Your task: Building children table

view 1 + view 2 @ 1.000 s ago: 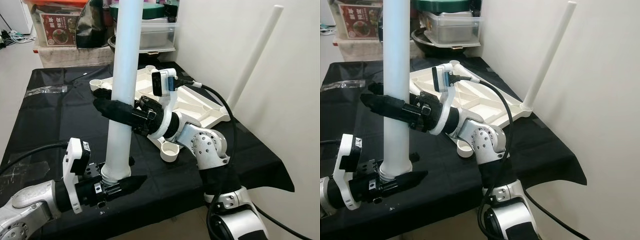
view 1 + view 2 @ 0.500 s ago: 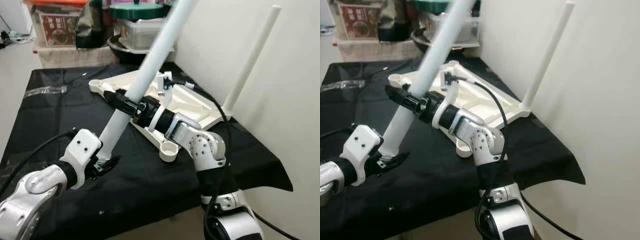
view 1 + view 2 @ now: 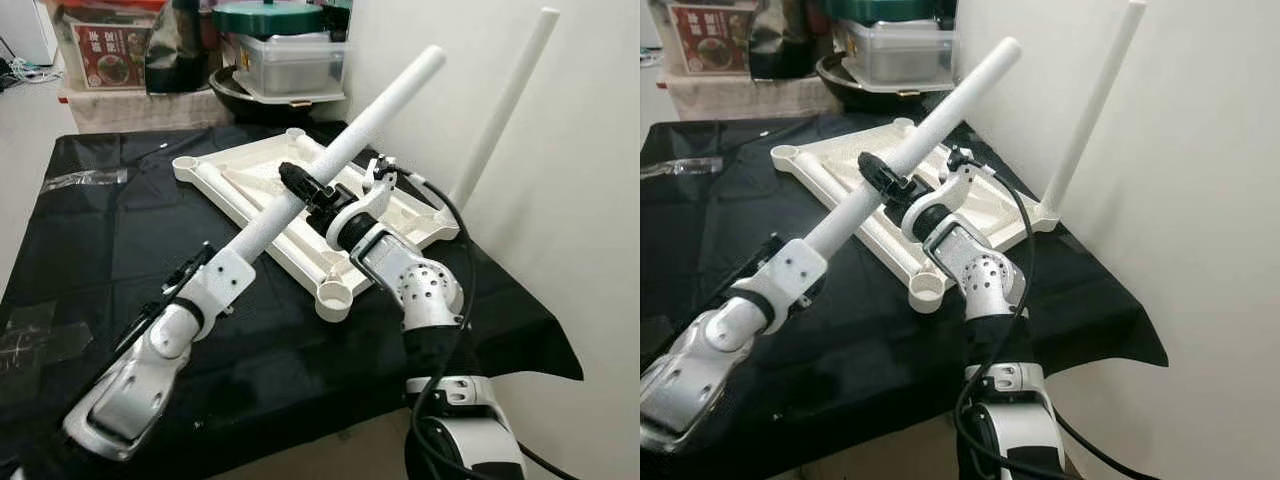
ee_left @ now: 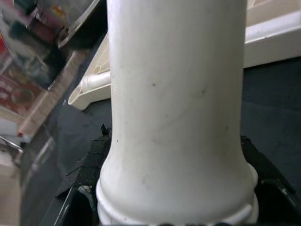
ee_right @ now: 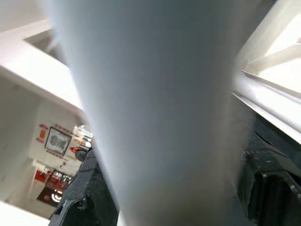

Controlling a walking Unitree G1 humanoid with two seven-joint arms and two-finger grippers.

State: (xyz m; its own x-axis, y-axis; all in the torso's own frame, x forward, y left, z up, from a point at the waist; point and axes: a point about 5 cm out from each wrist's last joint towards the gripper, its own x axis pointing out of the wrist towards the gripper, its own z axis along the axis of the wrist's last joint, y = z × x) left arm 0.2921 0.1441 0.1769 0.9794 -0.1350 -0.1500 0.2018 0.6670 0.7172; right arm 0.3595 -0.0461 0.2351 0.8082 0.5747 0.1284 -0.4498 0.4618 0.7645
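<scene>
Right gripper (image 3: 297, 186) is closed around the white table leg (image 3: 350, 142) about mid-length; its black fingers wrap the tube on both sides, as the right wrist view confirms with dark fingers (image 5: 87, 188) flanking the pale cylinder. Left gripper (image 3: 190, 275) clamps the same leg at its lower, flanged end; in the left wrist view black fingers (image 4: 91, 162) sit on either side of the collar at the base.

The leg is held tilted, lower end toward the robot's left and near the black tablecloth (image 3: 90, 230), upper end raised toward the wall on the right. It crosses above the white tabletop (image 3: 260, 185), which lies upside down on the cloth with ribbed underside up. A round empty socket (image 3: 335, 297) shows at the tabletop's near corner. A second white leg (image 3: 505, 100) stands fitted in the far right corner, leaning along the wall. Behind the table: storage boxes (image 3: 285, 62) and a dark pan.
</scene>
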